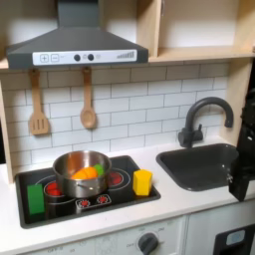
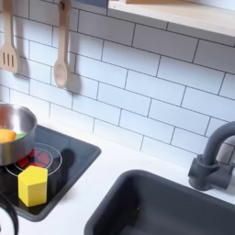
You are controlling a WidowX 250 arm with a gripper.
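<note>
A toy kitchen with a white desk (image 1: 189, 204) and a white tiled wall, seen in both exterior views. Nearest the front, a black hob (image 1: 120, 196) is let into the desk; on it a yellow block (image 1: 143, 181) stands upright at the first exterior view's right and a green block (image 1: 36, 199) at its left, each off the burner rings. Between them a steel pot (image 1: 68, 183) sits on a burner, holding orange and green pieces so they cannot roll away.

My end effector (image 1: 243, 164) shows as a dark shape at the first exterior view's right edge, over the near right side of the dark sink (image 1: 199, 167); whether it is released or clenched I cannot tell, and I see nothing in it. The sink, the thing nearest me, lies sunk in the desk just right of the hob, well apart from the blocks.

Behind it a dark faucet (image 1: 204, 115) arches over the basin. Farther back, a wooden spatula (image 1: 38, 105) and spoon (image 1: 88, 100) hang on the tiles beneath the grey hood (image 1: 75, 45), handy to the hob.
</note>
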